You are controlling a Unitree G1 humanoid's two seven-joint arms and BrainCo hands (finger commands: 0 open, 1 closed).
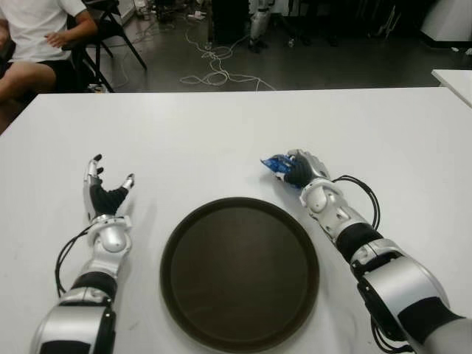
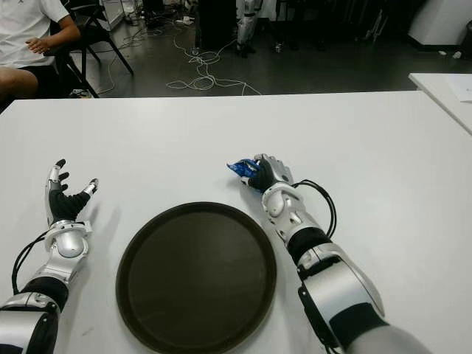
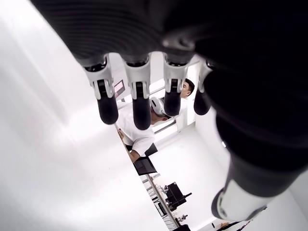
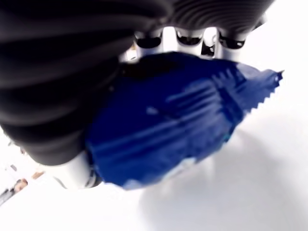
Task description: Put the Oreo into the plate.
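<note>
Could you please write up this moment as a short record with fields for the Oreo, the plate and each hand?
Oreo: blue Oreo packet, gripped in the right hand, beyond the plate's far right rim, not yet over it
Plate: round dark brown plate, nothing in it, between the two arms on the white table
Right hand: right hand, fingers closed around the packet
Left hand: left hand, to the left of the plate, fingers spread, holding nothing
Bystander: seated person at far left behind the table

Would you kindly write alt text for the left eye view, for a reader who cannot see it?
The robot's right hand grips a blue Oreo packet on the white table, just beyond the empty round dark plate. Its open left hand shows left of the plate.
</note>
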